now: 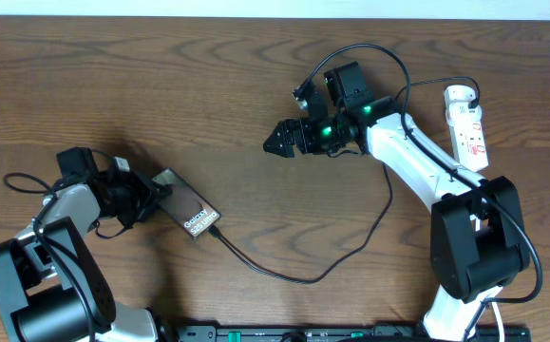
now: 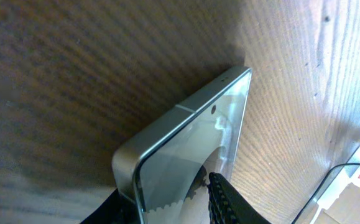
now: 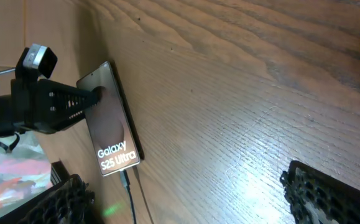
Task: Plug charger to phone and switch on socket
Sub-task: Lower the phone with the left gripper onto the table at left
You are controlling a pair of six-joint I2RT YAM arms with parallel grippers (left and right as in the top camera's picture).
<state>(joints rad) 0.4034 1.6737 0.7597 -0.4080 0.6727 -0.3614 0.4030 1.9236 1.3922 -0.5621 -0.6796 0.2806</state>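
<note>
1. Table (image 1: 161, 76): brown wood grain; carries everything below.

2. Right arm, white and black, reaching from the near right corner towards the middle. Right gripper (image 1: 276, 141): jaws spread as wide as they go, nothing between them, hanging over bare wood well apart from the phone.

3. Left arm, at the near left corner. Left gripper (image 1: 151, 199): jaws a little apart, set about the phone's left end. One finger (image 2: 224, 198) lies on the glass face and the other sits below the edge. Whether they press on it or merely bracket it cannot be told.

4. Socket (image 1: 467, 122): narrow white strip with red marks, lying by the far right edge, beside the right arm's forearm. Contents of its outlets and position of its switch: cannot be made out.

5. Phone (image 1: 191, 211): left of centre, angled, white lettering at the end away from the left gripper.

6. Charger (image 1: 293, 277): thin black cable running from the phone's lettered end in a loose curve along the near side, then up towards the right arm, where it is lost to view.

7. Plug (image 3: 125, 179): small, black, seated in the port on the phone's lettered end.
</note>
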